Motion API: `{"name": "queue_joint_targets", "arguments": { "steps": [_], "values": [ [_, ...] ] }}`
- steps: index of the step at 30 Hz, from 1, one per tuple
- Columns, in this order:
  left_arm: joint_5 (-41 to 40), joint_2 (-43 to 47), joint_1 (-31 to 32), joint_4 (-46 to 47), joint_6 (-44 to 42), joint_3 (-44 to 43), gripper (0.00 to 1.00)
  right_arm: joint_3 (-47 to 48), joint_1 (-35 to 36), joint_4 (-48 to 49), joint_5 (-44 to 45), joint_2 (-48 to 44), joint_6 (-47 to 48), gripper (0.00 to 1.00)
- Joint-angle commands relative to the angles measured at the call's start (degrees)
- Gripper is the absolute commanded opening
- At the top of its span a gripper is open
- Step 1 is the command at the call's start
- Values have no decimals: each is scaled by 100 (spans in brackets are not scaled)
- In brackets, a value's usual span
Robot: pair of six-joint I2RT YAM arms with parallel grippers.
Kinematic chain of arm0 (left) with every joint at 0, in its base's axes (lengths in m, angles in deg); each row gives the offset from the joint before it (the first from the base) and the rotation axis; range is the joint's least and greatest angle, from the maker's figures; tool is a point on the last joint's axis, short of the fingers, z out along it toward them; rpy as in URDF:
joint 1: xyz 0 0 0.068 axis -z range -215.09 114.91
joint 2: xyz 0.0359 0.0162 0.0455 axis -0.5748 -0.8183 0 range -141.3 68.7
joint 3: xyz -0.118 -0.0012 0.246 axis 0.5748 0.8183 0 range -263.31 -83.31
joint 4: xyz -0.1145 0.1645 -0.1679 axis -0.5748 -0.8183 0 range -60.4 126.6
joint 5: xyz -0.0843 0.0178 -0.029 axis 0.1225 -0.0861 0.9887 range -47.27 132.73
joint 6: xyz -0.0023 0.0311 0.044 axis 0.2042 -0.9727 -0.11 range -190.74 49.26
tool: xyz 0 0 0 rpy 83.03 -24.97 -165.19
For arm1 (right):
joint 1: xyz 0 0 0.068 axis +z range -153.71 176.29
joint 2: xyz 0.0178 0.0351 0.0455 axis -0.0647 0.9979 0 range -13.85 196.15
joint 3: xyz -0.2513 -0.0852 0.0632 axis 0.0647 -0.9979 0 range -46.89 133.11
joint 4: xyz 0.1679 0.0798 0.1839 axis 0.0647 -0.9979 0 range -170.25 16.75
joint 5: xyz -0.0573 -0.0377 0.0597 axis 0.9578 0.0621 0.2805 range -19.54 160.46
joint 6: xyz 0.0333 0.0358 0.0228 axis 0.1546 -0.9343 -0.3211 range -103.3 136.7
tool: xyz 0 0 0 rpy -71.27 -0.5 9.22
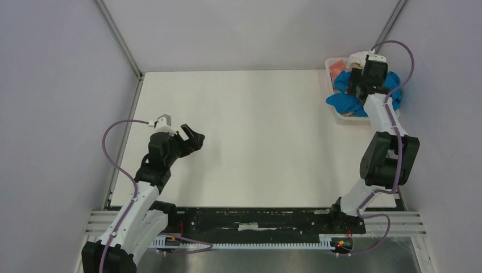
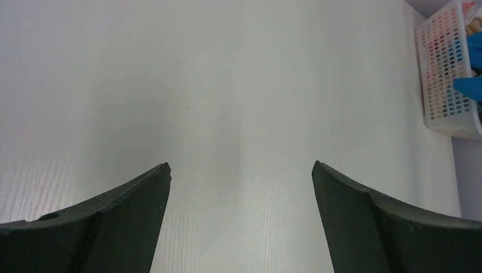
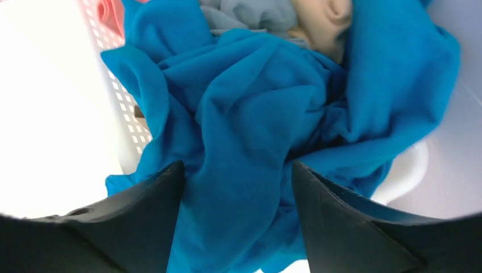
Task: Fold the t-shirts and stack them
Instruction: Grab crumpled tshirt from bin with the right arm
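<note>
Nothing is folded yet: the shirts (image 1: 344, 101) are heaped in the tray (image 2: 449, 119), the blue one (image 3: 256, 114) is straddled by the spread right hand (image 3: 238, 165), and the left hand (image 2: 240, 165) is held spread above the surface (image 1: 256, 125).

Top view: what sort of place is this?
Likely a robot test cell: a white table boxed by plain panels, left arm and right arm bolted at its edge, a basket of crumpled t-shirts.

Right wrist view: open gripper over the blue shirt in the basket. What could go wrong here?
1. The blue shirt is bunched over the grey-blue shirt and tan shirt; the right gripper may drag those out too.
2. It drapes over the basket wall, so a pull could tip or slide it.
3. A mid-wad grasp likely lifts a clump that is hard to spread flat.
</note>
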Motion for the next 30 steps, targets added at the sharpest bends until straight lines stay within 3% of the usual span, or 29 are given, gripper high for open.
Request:
{"name": "queue_joint_targets", "arguments": {
  "steps": [1,2,5,6,19,26,30],
  "values": [
    [68,-46,-20,177,43,-180,100,367,-91,-111,-703,360,64,55],
    [46,-56,-18,169,45,-173,100,404,-151,-107,-782,409,-67,38],
    [78,-57,-17,168,31,-186,100,493,-320,-27,-1239,391,-310,2],
    [84,-59,-17,168,38,-181,100,503,-384,56,-1404,316,-371,0],
    [142,122,-17,133,57,-147,100,244,-435,1690,-1209,-1951,-462,0],
    [128,240,-17,134,97,-113,100,864,-240,2317,-3268,-2356,-741,0],
    [115,288,-20,74,114,-139,100,1649,661,1949,-4086,-2175,-559,0]
  ]
}}
